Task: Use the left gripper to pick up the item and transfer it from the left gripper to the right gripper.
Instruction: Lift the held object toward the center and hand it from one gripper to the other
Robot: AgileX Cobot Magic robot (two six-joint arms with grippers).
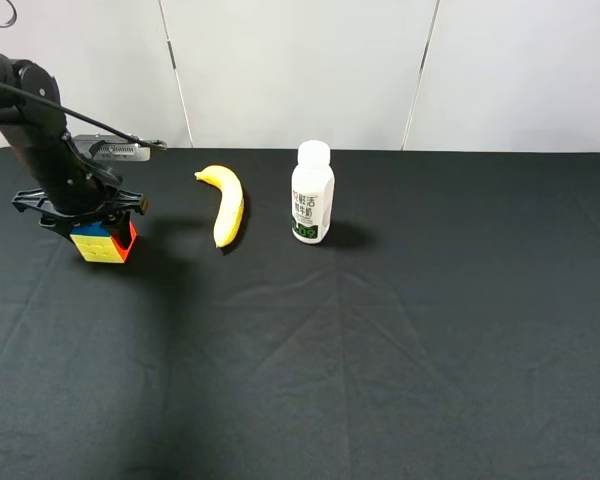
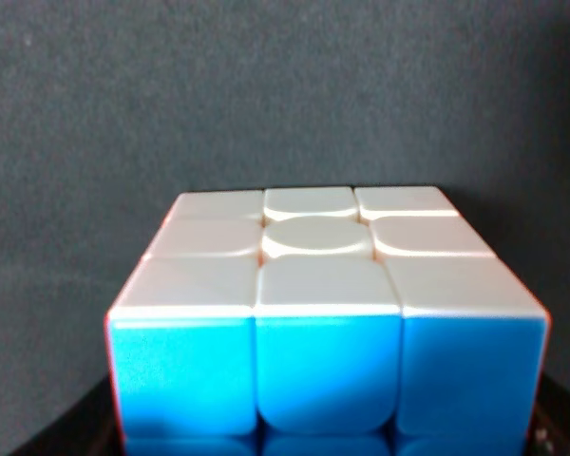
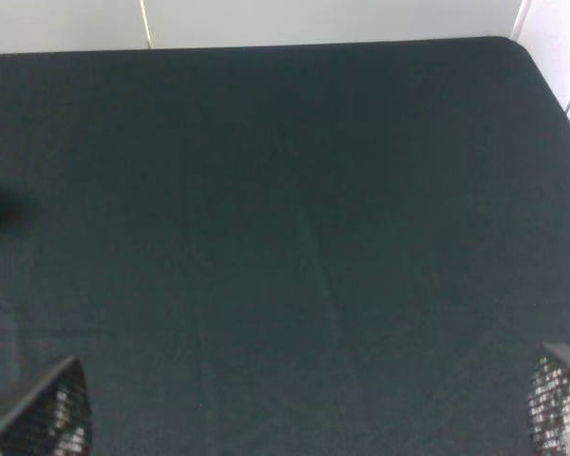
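Observation:
The puzzle cube (image 1: 105, 243) shows yellow and orange-red faces at the far left of the black cloth. My left gripper (image 1: 92, 215) reaches down onto it from above, with its jaws at the cube's sides. In the left wrist view the cube (image 2: 328, 313) fills the picture with a pale top face and a blue front face, and dark finger parts sit at both lower edges. I cannot tell whether the cube rests on the cloth or hangs just above it. My right gripper (image 3: 304, 404) is open and empty over bare cloth, and it is out of the exterior view.
A yellow banana (image 1: 226, 203) lies right of the cube. A white bottle (image 1: 312, 192) stands upright near the middle back. The black cloth (image 1: 400, 350) covers the table, with white wall panels behind it.

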